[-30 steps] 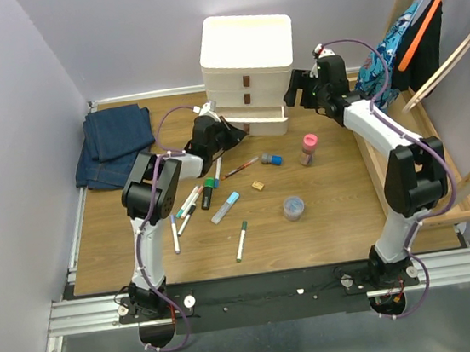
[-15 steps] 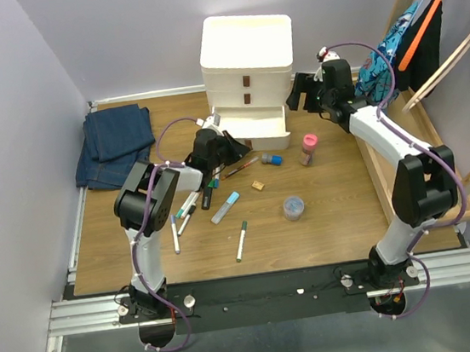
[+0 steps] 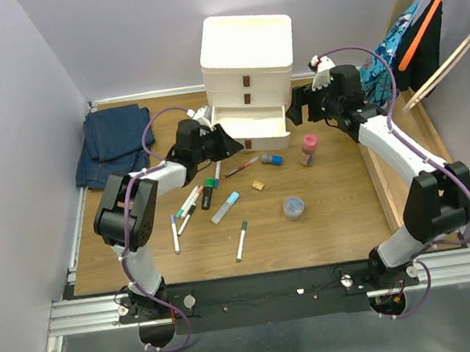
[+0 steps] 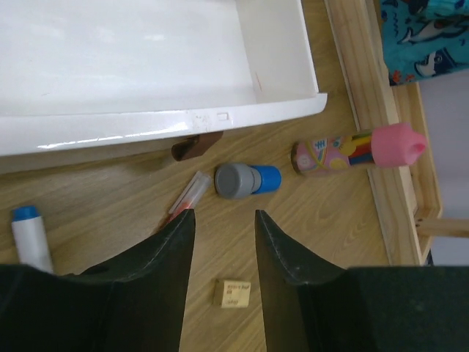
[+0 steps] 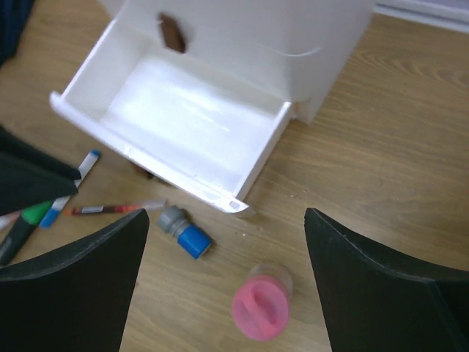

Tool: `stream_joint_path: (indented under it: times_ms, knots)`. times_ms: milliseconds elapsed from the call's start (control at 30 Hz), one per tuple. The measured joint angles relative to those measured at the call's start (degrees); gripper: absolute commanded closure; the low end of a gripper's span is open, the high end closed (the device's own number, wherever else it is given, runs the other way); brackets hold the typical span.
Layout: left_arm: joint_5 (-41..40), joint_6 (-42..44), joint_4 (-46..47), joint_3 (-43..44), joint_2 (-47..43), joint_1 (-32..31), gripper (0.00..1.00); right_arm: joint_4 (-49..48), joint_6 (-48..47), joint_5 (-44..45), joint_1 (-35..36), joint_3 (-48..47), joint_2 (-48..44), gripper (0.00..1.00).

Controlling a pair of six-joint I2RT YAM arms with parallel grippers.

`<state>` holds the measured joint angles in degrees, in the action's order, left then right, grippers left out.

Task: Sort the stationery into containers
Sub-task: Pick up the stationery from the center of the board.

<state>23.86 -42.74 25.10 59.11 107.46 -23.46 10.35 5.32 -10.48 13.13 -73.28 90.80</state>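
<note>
Stationery: all on wooden tabletop (image 3: 345,231), in front of cream-white plastic three-drawer cabinet (image 3: 247,54). Bottom drawer (image 3: 257,132) of cabinet stands pulled out; upper two shut. Slim red pen (image 3: 241,167) and grey-and-blue capped stub (image 3: 271,159) lie just in front of that drawer's lip. Tan eraser block (image 3: 258,185) is further fwd of cabinet, small clear round jar (image 3: 293,208) further still. Pink-capped patterned tube (image 3: 308,148) front-right of cabinet. Several more pens and markers (image 3: 208,195) front-left of cabinet, some touching.

L gripper (image 4: 223,216): by cabinet's front-left, at drawer corner; jaws a narrow gap apart, holding nothing. R gripper (image 5: 223,220): just right of cabinet, raised; jaws spread wide, nothing held.

Folded blue jeans (image 3: 115,143): well left of cabinet.
</note>
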Motion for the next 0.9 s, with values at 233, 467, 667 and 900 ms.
stream_joint_path:
  times_ms: [233, 467, 667, 900]
  knots:
    - [8.92, 15.74, -15.15, 0.44, -11.32, 2.62, 0.47, 5.11, -16.22, -13.14, 4.42, 1.20, -3.82, 0.12]
    - [12.00, 33.70, -30.69, 2.60, -21.33, 6.32, 0.33, 13.55, -32.98, -14.99, 13.57, 1.36, 1.81, 0.14]
    - [10.60, 44.59, -37.31, 2.29, -26.25, 11.23, 0.01, 18.47, -39.89, -12.02, 13.35, -4.00, 10.64, 0.21]
    - [6.82, 49.00, -40.30, -0.44, -27.54, 15.28, 0.01, 22.12, -42.03, -10.34, 13.31, -13.40, 17.90, 0.27]
